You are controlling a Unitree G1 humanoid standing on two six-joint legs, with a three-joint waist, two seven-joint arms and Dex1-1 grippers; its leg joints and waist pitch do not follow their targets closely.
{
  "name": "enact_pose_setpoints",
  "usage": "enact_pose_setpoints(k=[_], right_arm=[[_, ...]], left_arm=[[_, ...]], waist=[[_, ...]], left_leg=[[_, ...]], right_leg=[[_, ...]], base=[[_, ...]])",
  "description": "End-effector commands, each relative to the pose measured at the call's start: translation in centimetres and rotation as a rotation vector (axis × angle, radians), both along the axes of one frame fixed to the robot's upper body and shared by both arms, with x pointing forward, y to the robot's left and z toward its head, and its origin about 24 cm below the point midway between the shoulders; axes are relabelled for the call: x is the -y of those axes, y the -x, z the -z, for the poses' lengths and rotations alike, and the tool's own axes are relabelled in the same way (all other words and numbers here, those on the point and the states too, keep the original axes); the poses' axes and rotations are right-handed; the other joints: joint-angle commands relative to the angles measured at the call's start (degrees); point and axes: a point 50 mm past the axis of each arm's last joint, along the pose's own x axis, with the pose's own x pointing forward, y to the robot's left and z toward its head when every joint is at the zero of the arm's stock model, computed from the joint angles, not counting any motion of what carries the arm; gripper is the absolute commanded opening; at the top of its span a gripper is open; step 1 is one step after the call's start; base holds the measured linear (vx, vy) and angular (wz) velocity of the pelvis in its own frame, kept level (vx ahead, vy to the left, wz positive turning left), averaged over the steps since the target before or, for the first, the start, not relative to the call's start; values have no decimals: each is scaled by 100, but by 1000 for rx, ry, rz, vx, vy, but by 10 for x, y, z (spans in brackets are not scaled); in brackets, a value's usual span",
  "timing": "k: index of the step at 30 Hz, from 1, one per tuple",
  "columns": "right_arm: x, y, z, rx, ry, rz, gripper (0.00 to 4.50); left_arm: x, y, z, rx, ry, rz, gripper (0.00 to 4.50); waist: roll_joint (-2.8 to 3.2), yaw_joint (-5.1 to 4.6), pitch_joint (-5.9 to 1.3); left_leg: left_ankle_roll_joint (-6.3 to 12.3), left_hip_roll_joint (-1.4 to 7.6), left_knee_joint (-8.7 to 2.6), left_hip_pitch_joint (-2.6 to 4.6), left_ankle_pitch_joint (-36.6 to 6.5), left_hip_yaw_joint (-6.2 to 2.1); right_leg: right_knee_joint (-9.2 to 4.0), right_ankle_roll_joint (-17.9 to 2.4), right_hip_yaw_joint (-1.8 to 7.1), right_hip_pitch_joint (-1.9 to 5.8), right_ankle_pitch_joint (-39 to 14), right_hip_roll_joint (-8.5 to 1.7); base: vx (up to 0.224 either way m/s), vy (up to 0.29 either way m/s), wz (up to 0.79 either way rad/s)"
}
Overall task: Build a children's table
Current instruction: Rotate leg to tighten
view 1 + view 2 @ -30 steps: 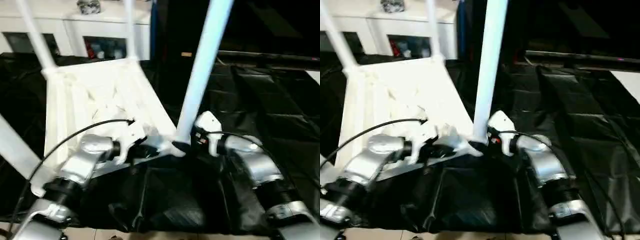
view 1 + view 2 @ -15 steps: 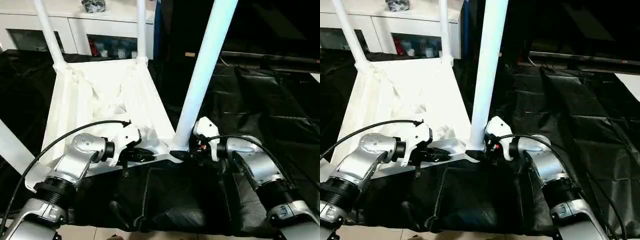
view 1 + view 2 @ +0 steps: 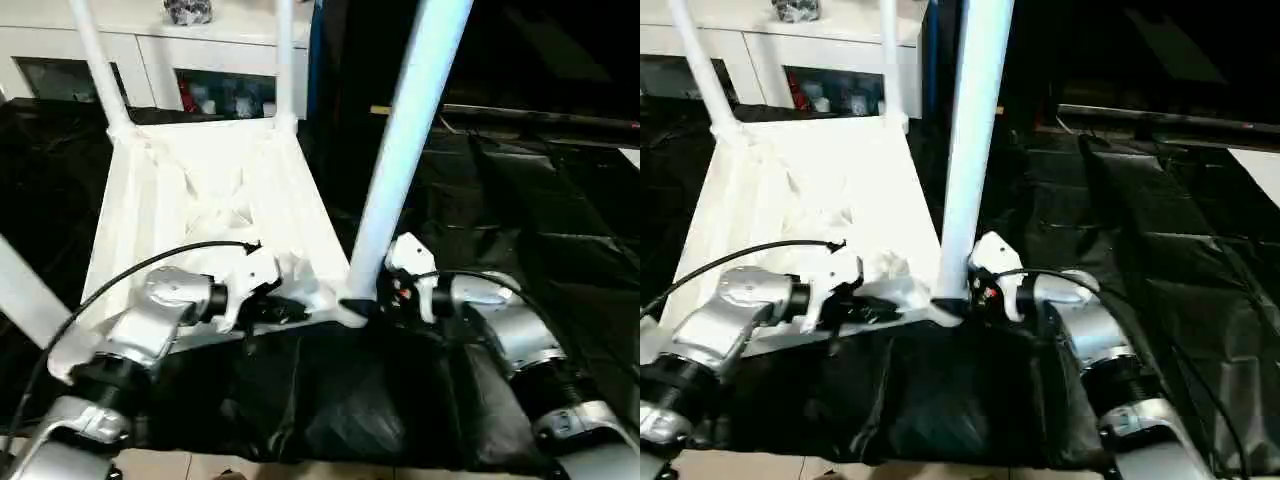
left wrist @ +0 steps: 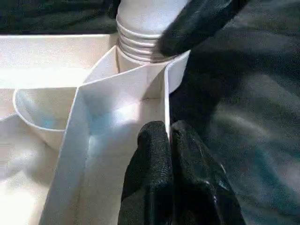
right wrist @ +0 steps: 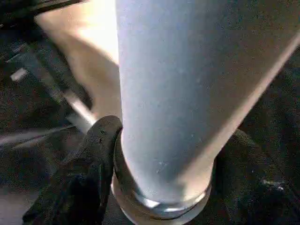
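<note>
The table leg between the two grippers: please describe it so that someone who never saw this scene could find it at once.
On the black-covered work table the white tabletop lies underside up with legs standing from its corners. The leg in question rises from the near corner, on the robot's right. The right gripper closes around its base and the left gripper pinches the rim beside it; this sets it apart.

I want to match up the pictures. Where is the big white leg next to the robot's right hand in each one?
Left eye view: the near-right leg rises from the tabletop's front right corner.
Right eye view: the same leg, centre.
Left wrist view: its ribbed base, top, in the corner socket.
Right wrist view: the leg, close up.
Shared landmark: the corner socket.
</note>
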Motion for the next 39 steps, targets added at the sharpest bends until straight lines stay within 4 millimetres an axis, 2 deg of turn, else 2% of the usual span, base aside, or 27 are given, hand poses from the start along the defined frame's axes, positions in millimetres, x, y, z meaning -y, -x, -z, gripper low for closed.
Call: enact_pose_setpoints(k=[1,2,3,4,5,6,7,8,9,10,11,12,14,15,17,19,20,22,23,24,25,27,30,35,37,39], right_arm=[[-3,-4,13,-67,2,172,267],[-8,-5,15,-67,1,223,267],[-11,-5,16,-63,1,250,267],[-22,-6,18,-67,-1,300,266],[-25,-6,18,-66,-2,308,266],[-36,-6,18,-63,-6,326,266],[-45,-6,16,-63,-26,316,266],[-47,-6,16,-63,-29,314,266],[-57,-5,12,-43,-41,286,266],[-60,-5,10,-29,-41,271,266],[-63,-5,7,-17,-54,246,266],[-64,-5,6,-16,-60,242,301],[-59,-6,3,-15,-76,227,336],[-57,-6,2,-15,-76,222,336],[-48,-8,0,6,-50,205,373],[-35,-10,-3,39,-11,183,386],[-30,-10,-4,50,1,172,386],[-14,-9,-8,59,26,98,386],[-9,-8,-9,58,30,63,386],[-5,-7,-10,56,31,37,386],[-1,-6,-12,65,40,1,386],[6,-3,-14,75,55,-66,386],[12,5,-17,61,66,-205,386],[13,10,-19,38,54,-293,386],[11,13,-19,30,60,-336,351],[9,15,-18,29,67,-363,346]], left_arm=[[11,-10,-6,60,20,-134,0],[19,-10,-6,53,39,-144,0],[25,-9,-7,46,53,-147,0],[37,-9,-7,56,60,-178,0],[41,-9,-7,58,63,-178,0],[54,-7,-6,54,82,-170,0],[62,-5,-6,48,100,-161,0],[63,-5,-6,48,103,-160,0],[70,-3,-6,44,111,-136,0],[72,-2,-5,43,109,-122,0],[72,-2,-4,46,98,-111,0],[72,-2,-4,49,94,-110,0],[66,-3,-7,66,95,-93,0],[63,-3,-8,72,98,-85,0],[55,-1,-9,60,100,-64,0],[45,3,-10,60,101,-17,0],[41,4,-10,55,101,-5,0],[29,7,-12,52,101,38,0],[24,7,-12,43,99,48,0],[21,7,-12,40,96,60,0],[17,8,-13,32,98,73,0],[10,8,-15,18,102,96,0],[-1,8,-17,2,91,151,0],[-6,7,-20,-14,97,188,0],[-6,7,-21,-16,94,206,0],[-6,7,-21,-22,91,218,0]], waist=[[26,-33,-320],[18,-60,-330],[91,-57,-328],[61,-99,-332],[50,-111,-334],[70,-111,-336],[66,-128,-336],[60,-122,-343],[55,-128,-348],[85,-120,-349],[89,-121,-363],[84,-121,-362],[88,-119,-363],[91,-122,-365],[97,-128,-361],[92,-134,-360],[96,-118,-367],[67,-102,-367],[89,-90,-361],[64,-92,-366],[79,-63,-368],[79,-55,-363],[70,-14,-373],[68,36,-383],[67,40,-380],[73,43,-382]], left_leg=[[-133,114,-429,61,-1751,-31],[-153,103,-431,44,-1755,-42],[-160,93,-433,48,-1769,-56],[-148,93,-426,44,-1813,-48],[-128,89,-417,64,-1816,-39],[-112,80,-413,65,-1828,-42],[-90,68,-412,41,-1810,-40],[-54,65,-407,46,-1804,-36],[-32,65,-407,42,-1802,-33],[-20,67,-410,37,-1789,-39],[2,70,-415,23,-1735,-34],[13,71,-416,19,-1723,-31],[38,73,-421,15,-1708,-28],[43,73,-422,12,-1715,-29],[51,77,-423,17,-1751,-28],[66,89,-427,3,-1740,-31],[72,98,-414,41,-1766,-22],[114,103,-415,19,-1675,-12],[132,103,-421,28,-1660,-11],[141,107,-417,29,-1630,-5],[157,118,-408,53,-1599,6],[160,124,-410,41,-1557,12],[226,122,-399,30,-1442,17],[238,136,-398,9,-1281,17],[223,136,-399,12,-1289,16],[217,136,-396,18,-1281,19]], right_leg=[[-482,-851,228,218,-2581,-388],[-478,-789,220,232,-2699,-402],[-494,-760,209,236,-2750,-399],[-513,-732,212,217,-2729,-387],[-523,-741,218,195,-2695,-379],[-524,-739,213,201,-2709,-377],[-527,-709,209,209,-2729,-366],[-542,-673,210,203,-2743,-371],[-537,-668,212,203,-2718,-366],[-534,-670,215,205,-2682,-369],[-518,-705,220,216,-2485,-361],[-512,-718,222,218,-2430,-357],[-498,-772,222,227,-2308,-357],[-496,-776,221,231,-2305,-357],[-494,-802,223,227,-2302,-358],[-492,-820,227,238,-2303,-368],[-499,-865,233,206,-2272,-371],[-475,-911,243,226,-2144,-369],[-468,-922,241,218,-2093,-354],[-465,-934,242,222,-2050,-354],[-454,-989,251,206,-1947,-360],[-431,-1074,254,209,-1797,-354],[-413,-1089,257,236,-1640,-362],[-371,-1165,249,253,-1488,-373],[-377,-1170,247,248,-1517,-372],[-379,-1166,250,246,-1518,-374]], base=[[0,0,0],[0,0,0],[0,0,0],[0,0,0],[0,0,0],[0,0,0],[0,0,0],[0,0,0],[0,0,0],[0,0,0],[0,0,0],[0,0,0],[0,0,0],[0,0,0],[0,0,0],[0,0,0],[0,0,0],[0,0,0],[0,0,0],[0,0,0],[0,0,0],[0,0,0],[0,0,0],[0,0,0],[0,0,0],[0,0,0]])
